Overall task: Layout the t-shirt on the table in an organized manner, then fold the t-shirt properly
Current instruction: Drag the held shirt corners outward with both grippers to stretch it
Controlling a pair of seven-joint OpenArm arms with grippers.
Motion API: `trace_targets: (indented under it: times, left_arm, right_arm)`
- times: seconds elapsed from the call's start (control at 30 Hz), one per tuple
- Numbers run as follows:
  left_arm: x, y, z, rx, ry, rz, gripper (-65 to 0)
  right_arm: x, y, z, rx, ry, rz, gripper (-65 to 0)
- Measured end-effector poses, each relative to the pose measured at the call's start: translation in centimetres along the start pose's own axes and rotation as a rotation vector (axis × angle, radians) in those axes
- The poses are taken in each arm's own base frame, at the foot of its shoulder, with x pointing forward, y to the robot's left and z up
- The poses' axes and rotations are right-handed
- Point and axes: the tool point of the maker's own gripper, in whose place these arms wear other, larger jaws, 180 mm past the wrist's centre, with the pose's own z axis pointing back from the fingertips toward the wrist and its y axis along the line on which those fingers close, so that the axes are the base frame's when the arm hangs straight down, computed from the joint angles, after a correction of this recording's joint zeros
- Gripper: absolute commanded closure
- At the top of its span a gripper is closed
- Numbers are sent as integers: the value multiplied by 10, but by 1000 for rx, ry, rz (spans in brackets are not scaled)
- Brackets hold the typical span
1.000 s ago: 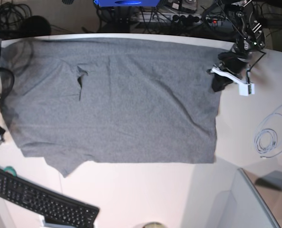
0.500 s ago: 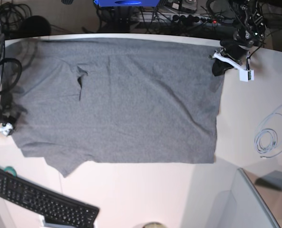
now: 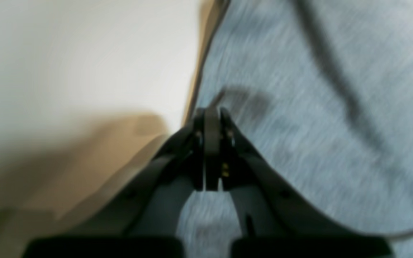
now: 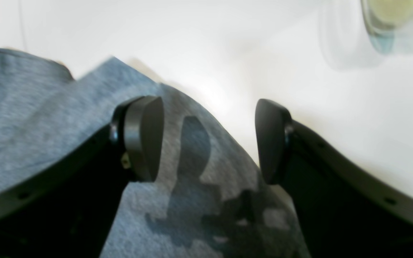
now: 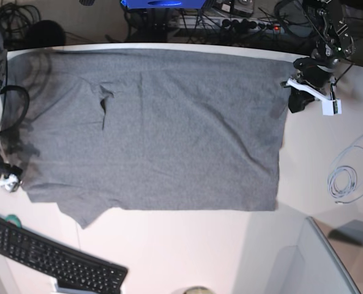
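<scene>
Fingers of the left gripper (image 3: 212, 118) are pressed fully together, the t-shirt's edge pinched between them; the tip sits right at the side edge of the large heather-grey knit t-shirt (image 5: 150, 128), over the boundary between cloth and the smooth white table (image 5: 187, 245). Left wrist view is blurred. Right gripper (image 4: 210, 139) has both pads (image 4: 143, 138) spread wide, straddling the opposite edge of the t-shirt: 1 pad over cloth, 1 over bare table, nothing held.

T-shirt lies spread nearly flat across the far half of the table, 1 small pucker (image 5: 104, 101) on the right-arm side of its middle, 1 corner trailing toward the black keyboard (image 5: 52, 257). Coiled pale cable (image 5: 343, 180) sits well clear of the t-shirt on the left-arm side.

Judgement: layout is mostly done. Each gripper is at its own side edge, probably because the hem corners get picked there for the 1st fold. The pucker needs smoothing before that.
</scene>
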Motion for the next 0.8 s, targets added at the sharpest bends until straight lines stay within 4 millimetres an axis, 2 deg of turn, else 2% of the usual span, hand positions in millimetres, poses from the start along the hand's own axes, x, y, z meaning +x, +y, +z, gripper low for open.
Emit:
trace_targets:
  times: [0.03,0.1,0.17,0.27,0.33,0.53,0.6,0.7,0.8]
  left_arm:
    - [-2,-3,-1,-3,0,10,0]
    - [-18,-6,-5,-15,33,41,0]
    - [-40,0,-5,-2,82,76,0]
    - [-49,14,-1,-1,93,107,0]
    - [-45,29,2,27,99,92,0]
    - [-39,61,18,121,65,127,0]
    - [-35,63,21,132,73,108,0]
    - [-16,58,21,129,32,69,0]
    - [-5,45,19,107,-4,55,0]
  right_arm:
    - [1,0,0,0,-5,0,-377]
    - [3,1,0,1,-33,-2,-377]
    - [-2,2,-2,0,-32,-11,-377]
    - [-15,4,-4,0,-1,-24,-377]
    - [-20,4,-5,-1,14,-28,-377]
    - [-15,7,-6,2,3,-30,-377]
    - [-15,6,-5,2,4,-30,-377]
    - [-19,12,-7,11,10,-34,-377]
    - [-36,25,-9,32,74,-40,-377]
